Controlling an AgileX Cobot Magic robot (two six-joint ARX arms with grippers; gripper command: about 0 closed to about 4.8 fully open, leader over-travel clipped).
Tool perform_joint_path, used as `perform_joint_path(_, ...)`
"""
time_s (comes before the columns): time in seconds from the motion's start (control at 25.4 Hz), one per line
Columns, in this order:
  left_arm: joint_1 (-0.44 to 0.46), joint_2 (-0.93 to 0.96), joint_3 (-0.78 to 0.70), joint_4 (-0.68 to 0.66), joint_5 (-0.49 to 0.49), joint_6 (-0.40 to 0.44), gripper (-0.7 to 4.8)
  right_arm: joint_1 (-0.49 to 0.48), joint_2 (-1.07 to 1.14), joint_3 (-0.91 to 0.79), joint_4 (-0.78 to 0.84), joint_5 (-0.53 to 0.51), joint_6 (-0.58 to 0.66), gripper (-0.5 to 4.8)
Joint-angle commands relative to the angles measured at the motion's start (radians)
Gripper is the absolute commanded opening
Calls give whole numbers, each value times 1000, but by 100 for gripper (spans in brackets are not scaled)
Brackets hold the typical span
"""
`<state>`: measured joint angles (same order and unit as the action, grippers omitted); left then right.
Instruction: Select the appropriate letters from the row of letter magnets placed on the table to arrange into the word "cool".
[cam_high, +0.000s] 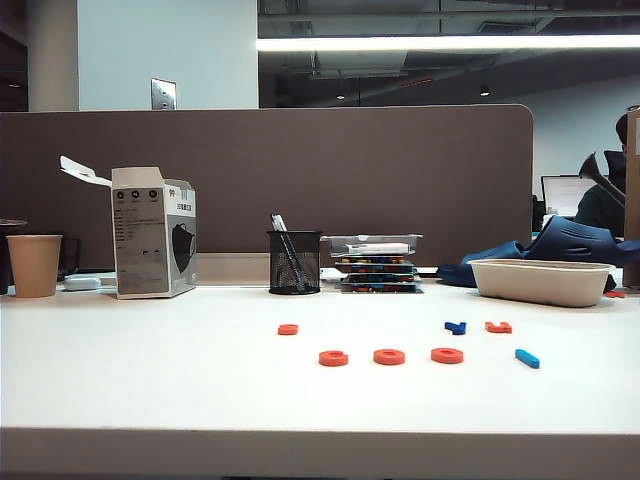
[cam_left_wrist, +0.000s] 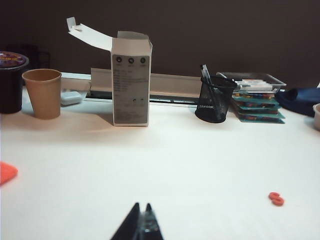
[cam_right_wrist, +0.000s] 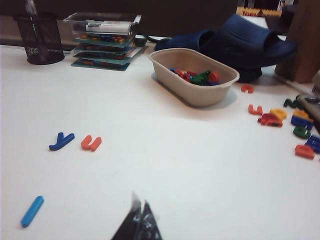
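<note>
C (cam_high: 333, 358), O (cam_high: 389, 356), second O (cam_high: 447, 355) sit in a near row on the counter (cam_high: 150, 370) — the blue bar L (cam_high: 527, 358) lies just right of them, slanted, not yet lined up. Right fingers (cam_right_wrist: 140, 220), pinched nearly shut, likely on something thin, are nearer it, the bar (cam_right_wrist: 32, 211) off to their left; left fingers (cam_left_wrist: 141, 224) — fully shut — hover well left.

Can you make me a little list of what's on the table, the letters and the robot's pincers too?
word row: orange C, two orange O's, light-blue L
left over: dark-blue Y, angular orange letter
stray: small orange letter
left pincer: shut, holding nothing
right pincer: nearly shut, likely holding something thin
bowl: holds more letters
</note>
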<state>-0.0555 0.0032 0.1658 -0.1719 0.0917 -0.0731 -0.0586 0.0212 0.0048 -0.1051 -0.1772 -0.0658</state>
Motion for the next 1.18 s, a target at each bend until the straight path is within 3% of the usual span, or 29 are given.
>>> perform_joint_path(0.04,-1,-1,-60,121,-2,44,-5,1,0,-6,27,23,-37,-6)
perform_joint_path(0.35,0,-1,-154,255,-2,43,-5,0,0,-5,24,52,-39,4)
perform_joint_path(1.18,0,-1,-158,246,-1,39,-5,0,-1,-5,24,52,-39,4)
